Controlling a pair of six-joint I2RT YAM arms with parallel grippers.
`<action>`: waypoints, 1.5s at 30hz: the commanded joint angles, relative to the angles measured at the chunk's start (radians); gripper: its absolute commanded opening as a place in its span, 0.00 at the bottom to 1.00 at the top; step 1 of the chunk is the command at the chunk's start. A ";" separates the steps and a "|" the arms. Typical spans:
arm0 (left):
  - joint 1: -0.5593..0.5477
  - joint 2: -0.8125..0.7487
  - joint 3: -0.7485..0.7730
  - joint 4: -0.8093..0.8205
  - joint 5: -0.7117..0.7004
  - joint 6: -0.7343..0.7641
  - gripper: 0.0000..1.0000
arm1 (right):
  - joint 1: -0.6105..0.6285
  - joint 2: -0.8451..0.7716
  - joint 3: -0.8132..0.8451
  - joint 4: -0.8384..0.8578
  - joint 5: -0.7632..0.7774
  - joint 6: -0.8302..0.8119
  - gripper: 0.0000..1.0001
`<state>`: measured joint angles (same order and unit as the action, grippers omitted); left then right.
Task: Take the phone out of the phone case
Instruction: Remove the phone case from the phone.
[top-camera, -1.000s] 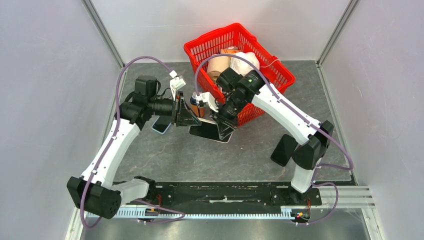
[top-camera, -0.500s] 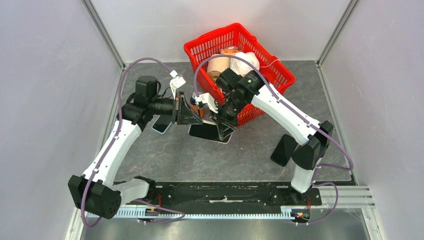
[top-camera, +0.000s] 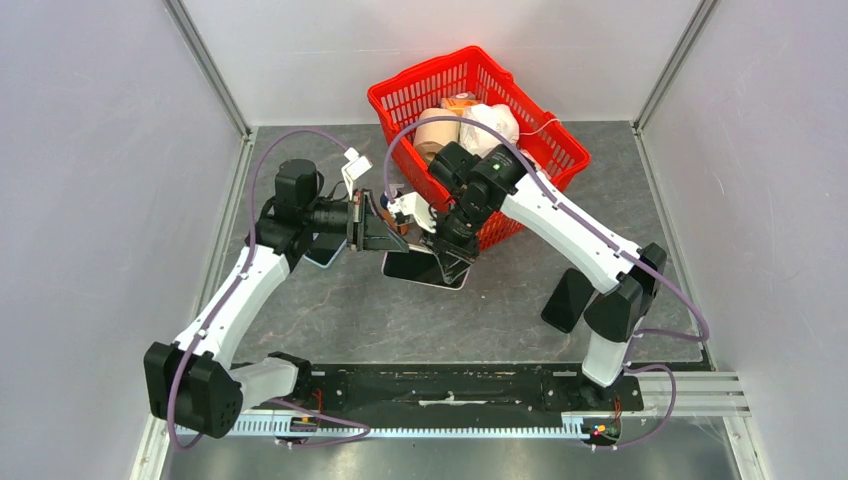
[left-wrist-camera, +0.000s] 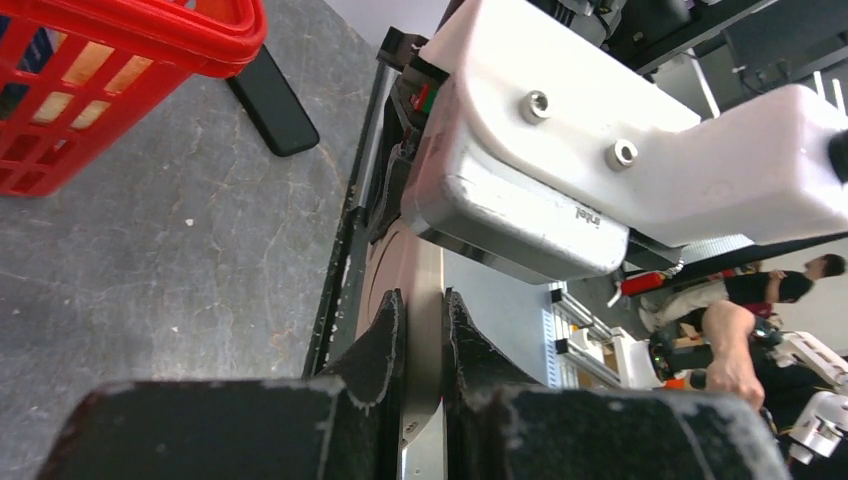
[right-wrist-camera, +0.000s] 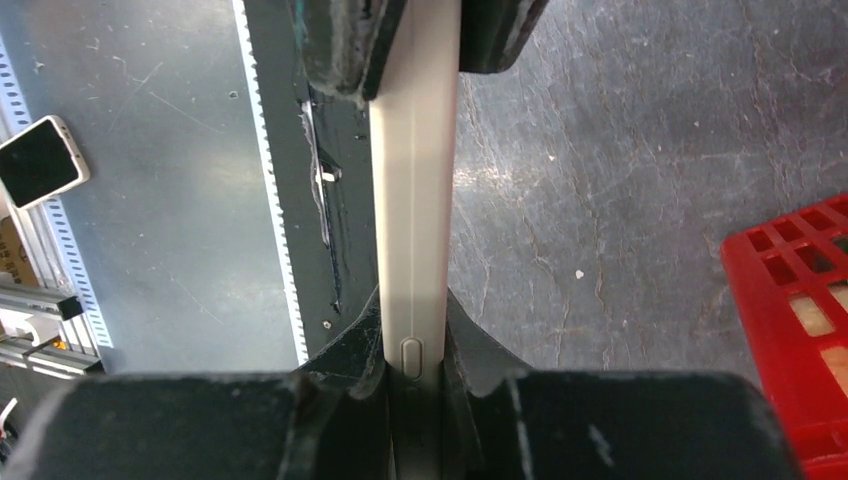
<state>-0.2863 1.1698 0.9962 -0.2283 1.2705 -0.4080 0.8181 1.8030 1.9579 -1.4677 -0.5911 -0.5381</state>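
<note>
- Phone (top-camera: 418, 268) sits in its beige phone case (right-wrist-camera: 412, 200), dark screen facing up, over the far middle of the counter (top-camera: 350, 310), just beside the near-left wall of the red basket (top-camera: 540, 165).
- The phone is held clear of the counter.
- Left tool (top-camera: 393, 238): jaws closed on the thin edge at the phone's left end. The left wrist view shows both fingers pressed flat against the edge with no gap.
- Right tool (top-camera: 447, 262): jaws clamped across the phone's right end. The right wrist view shows the fingers at either side of the case edge, right by a side button (right-wrist-camera: 412, 355).
- The two tools face each other along the phone's length. The left tool's fingers show at the far end in the right wrist view.
- Basket holds a tan roll (top-camera: 435, 132) and a white bundle (top-camera: 490, 122).
- A second phone (top-camera: 322, 255) lies flat on the counter, partly under the left arm.
- A black slab (top-camera: 568, 298) lies near the counter's right edge, well apart from the tools.
</note>
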 joint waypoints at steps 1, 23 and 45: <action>-0.002 0.033 -0.040 0.182 -0.019 -0.278 0.02 | 0.066 -0.045 0.026 0.098 0.075 0.008 0.00; -0.004 0.184 -0.151 0.382 -0.014 -0.559 0.02 | 0.153 -0.029 0.105 0.109 0.267 0.011 0.00; -0.002 0.324 -0.140 0.306 -0.058 -0.558 0.02 | 0.191 -0.046 0.133 0.092 0.321 -0.023 0.00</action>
<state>-0.2855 1.4311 0.8612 0.2245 1.4693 -0.9493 0.9428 1.8141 1.9850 -1.5154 -0.1810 -0.4900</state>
